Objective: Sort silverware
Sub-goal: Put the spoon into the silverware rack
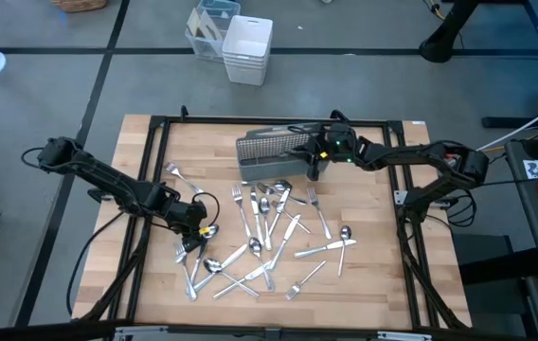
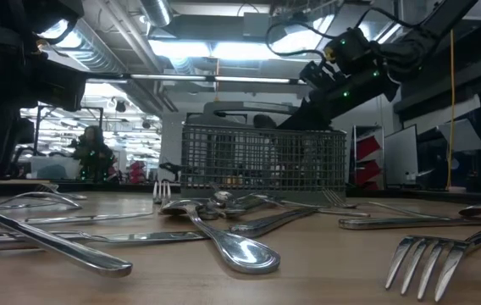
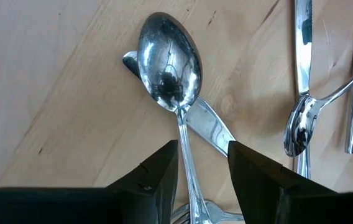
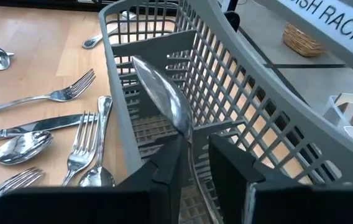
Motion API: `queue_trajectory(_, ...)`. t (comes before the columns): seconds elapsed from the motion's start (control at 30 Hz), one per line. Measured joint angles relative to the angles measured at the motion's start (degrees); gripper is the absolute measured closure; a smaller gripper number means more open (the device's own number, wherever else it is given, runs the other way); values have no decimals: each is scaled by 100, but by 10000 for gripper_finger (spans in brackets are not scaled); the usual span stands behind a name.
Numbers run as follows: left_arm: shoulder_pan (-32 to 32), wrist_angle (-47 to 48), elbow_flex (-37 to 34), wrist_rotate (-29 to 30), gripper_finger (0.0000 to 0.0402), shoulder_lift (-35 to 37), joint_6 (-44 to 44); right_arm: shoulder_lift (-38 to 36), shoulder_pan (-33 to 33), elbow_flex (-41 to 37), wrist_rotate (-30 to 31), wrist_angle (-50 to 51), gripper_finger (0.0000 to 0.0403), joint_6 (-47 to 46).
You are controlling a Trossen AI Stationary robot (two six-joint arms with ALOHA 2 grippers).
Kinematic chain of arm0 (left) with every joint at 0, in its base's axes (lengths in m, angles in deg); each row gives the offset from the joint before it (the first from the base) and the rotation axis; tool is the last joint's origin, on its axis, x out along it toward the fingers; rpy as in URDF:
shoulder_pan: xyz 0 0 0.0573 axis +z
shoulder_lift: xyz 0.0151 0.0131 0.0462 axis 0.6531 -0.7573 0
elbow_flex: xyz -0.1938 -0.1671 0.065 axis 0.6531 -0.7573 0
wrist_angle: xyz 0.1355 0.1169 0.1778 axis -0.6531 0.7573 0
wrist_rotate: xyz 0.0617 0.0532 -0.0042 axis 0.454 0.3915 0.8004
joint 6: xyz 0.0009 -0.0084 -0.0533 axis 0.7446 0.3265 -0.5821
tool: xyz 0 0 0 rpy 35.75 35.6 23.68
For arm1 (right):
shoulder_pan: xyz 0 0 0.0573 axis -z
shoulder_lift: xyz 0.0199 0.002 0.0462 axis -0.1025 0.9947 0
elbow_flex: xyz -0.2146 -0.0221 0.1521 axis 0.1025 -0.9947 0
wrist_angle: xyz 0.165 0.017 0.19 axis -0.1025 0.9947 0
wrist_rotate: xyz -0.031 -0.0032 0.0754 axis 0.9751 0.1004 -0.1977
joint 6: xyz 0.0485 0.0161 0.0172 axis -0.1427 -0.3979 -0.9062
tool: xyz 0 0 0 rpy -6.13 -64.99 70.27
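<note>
Silverware (image 1: 269, 237), forks, spoons and knives, lies scattered on the wooden table. A grey mesh caddy (image 1: 269, 150) stands at the far middle. My right gripper (image 4: 195, 146) reaches over the caddy's rim, open, with a spoon (image 4: 161, 93) running out between its fingers into a compartment. My left gripper (image 3: 202, 149) is open at the table's left, low over another spoon (image 3: 167, 62). That spoon lies across a knife (image 3: 212, 127), and its handle passes between the left fingers. My right gripper has the spoon's handle (image 4: 189, 158) between its parted fingers, close along one finger's (image 4: 167, 171) inner side; whether they touch, I cannot tell. The fingers slant down from the table's right, along the spoon. The bowl points into the caddy (image 4: 226, 81), against a divider. My left gripper: I cannot tell whether it touches the spoon's handle (image 3: 186, 155).
White and clear bins (image 1: 245, 47) stand on the floor beyond the far edge. A black frame rail (image 1: 160, 170) runs around the tabletop. More cutlery (image 3: 301, 124) lies close beside the left gripper, and forks (image 4: 80, 149) lie by the caddy's near side.
</note>
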Motion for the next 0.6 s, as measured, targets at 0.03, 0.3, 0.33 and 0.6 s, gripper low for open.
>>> queue_trajectory(0.03,1,1,0,-1,269,0,-3,-69,0,0,1,44,321,0)
queue_trajectory(0.3,-1,-46,0,-4,269,0,-289,-678,0,0,363,832,320,44)
queue_trajectory(0.33,-1,-80,0,-4,269,0,-370,-731,0,0,363,918,320,44)
queue_trajectory(0.6,-94,-375,-2,40,269,-70,-563,-1097,-15,0,182,1164,320,44)
